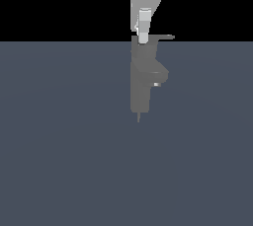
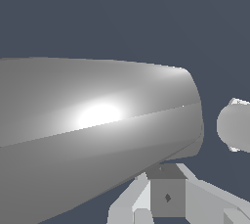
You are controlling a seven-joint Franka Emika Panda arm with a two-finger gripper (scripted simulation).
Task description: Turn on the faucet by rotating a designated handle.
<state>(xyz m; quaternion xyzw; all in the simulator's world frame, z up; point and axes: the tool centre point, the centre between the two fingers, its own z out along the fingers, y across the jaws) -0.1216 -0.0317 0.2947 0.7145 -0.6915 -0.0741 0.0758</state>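
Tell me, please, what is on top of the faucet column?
On the faucet sits the handle. The gripper comes down over its cap, covering part of it; contact cannot be judged.

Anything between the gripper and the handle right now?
Nothing shows between them: in the exterior view the gripper sits right at the handle atop the faucet.

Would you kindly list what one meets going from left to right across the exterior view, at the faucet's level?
Bare floor → faucet column → rounded spout with its bright nozzle tip → bare floor again.
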